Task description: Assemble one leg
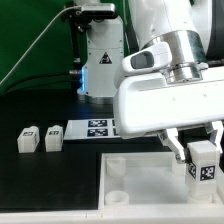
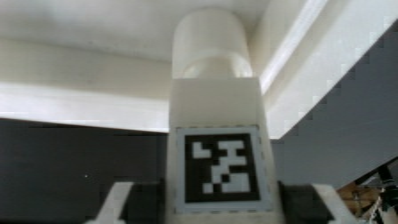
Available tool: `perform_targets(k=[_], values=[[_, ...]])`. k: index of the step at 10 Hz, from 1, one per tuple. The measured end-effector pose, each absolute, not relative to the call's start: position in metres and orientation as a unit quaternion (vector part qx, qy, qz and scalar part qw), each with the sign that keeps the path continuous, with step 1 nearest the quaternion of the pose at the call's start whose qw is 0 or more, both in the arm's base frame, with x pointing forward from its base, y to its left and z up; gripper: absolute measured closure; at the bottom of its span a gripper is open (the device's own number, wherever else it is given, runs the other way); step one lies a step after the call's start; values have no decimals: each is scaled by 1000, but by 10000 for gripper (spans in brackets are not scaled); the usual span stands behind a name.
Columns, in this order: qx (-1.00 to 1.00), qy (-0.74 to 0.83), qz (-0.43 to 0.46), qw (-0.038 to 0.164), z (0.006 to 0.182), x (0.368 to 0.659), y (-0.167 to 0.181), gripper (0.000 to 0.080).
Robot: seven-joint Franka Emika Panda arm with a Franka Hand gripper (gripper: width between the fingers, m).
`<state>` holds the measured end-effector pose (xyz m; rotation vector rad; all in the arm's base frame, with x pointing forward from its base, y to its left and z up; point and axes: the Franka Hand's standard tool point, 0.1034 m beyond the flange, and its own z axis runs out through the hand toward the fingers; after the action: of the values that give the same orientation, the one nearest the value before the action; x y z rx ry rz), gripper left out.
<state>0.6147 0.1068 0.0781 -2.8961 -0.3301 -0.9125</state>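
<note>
Closest to the wrist camera is the leg, filling the middle of that view with its black-and-white tag facing me and its rounded white end pointing away from the lens. The fingers are closed on the leg, one pad against each side of the tagged block. In the exterior view I find the same leg in the lower right of the frame, held upright with the tag facing the camera, and a finger pressing in from beside it under the big white hand body. It hangs over the right end of the square white tray part, which lies along the bottom of the frame with a round socket showing at its near-left corner; I cannot tell whether the leg touches it. Further toward the exterior view's left, the marker board lies flat on the black tabletop, and just beyond it two loose legs lie side by side.
</note>
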Motion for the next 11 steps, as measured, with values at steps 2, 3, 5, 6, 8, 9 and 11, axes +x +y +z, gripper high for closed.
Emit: perform_targets(k=[2,3,5,6,8,9,11], values=[[-949,-109,-292,45,75,613,107,341],[-950,-109,-291,45,75,613,107,190],[-950,-109,-290,45,74,612,107,162],[-950,-109,-290,45,74,612,107,152],[-950,-109,-290,45,73,612,107,150],[-950,-109,-289,45,73,612,107,150],[-950,-109,-289,45,73,612,107,150]])
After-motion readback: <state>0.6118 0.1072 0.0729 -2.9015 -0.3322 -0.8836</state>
